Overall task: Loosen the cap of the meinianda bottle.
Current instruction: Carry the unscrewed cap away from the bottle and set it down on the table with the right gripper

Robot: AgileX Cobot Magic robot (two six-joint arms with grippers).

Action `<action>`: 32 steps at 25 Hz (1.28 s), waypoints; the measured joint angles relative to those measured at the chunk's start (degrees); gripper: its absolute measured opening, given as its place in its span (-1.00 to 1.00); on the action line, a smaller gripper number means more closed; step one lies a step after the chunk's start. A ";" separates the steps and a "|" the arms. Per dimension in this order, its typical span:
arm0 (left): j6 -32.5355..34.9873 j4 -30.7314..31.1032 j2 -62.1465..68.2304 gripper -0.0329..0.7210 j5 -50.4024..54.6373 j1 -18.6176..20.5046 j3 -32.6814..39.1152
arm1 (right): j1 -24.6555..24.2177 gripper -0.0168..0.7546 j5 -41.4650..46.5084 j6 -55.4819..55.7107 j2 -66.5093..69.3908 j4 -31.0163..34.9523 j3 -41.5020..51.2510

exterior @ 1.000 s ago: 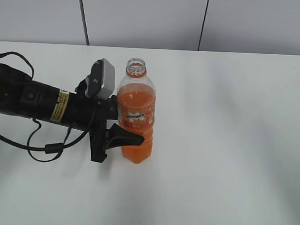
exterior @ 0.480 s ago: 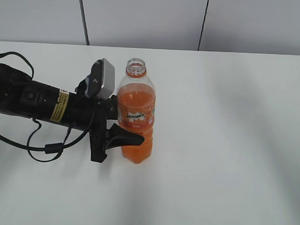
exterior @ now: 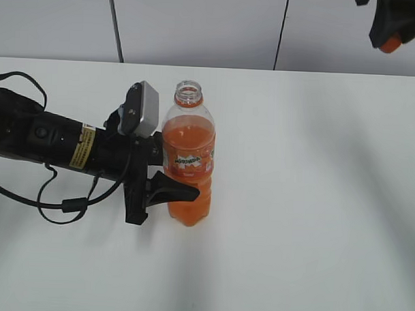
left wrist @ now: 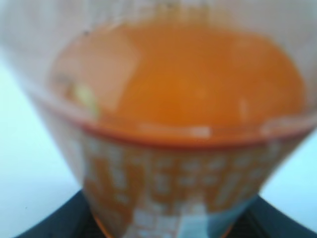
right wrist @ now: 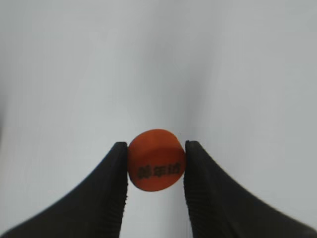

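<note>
The white tabletop [exterior: 314, 221] is being occupied by the meinianda bottle [exterior: 187, 161], which is being kept upright, long axis vertical and neck open, by the left gripper [exterior: 167, 174], closed around its lower body. The cap [right wrist: 156, 159] is being pinched between the nearly closed fingers of the right gripper [exterior: 392, 29], held high and well apart to the bottle's upper right.

light: bright, even | shadows: soft | left wrist: meinianda bottle [left wrist: 183, 129] badly blurred | glare: mild
</note>
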 joint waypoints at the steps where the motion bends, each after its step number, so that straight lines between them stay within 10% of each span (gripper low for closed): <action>1: 0.00 0.05 0.00 0.05 0.00 0.00 0.00 | -0.69 -0.26 -0.53 0.00 -0.07 0.79 1.69; 17: 0.00 0.05 0.00 0.05 0.00 0.00 0.00 | -4.99 -0.26 -35.88 6.27 0.00 3.02 36.87; 32: 0.00 0.05 0.00 0.05 -0.09 0.00 0.00 | -4.99 -0.26 -50.42 8.14 10.23 2.10 39.59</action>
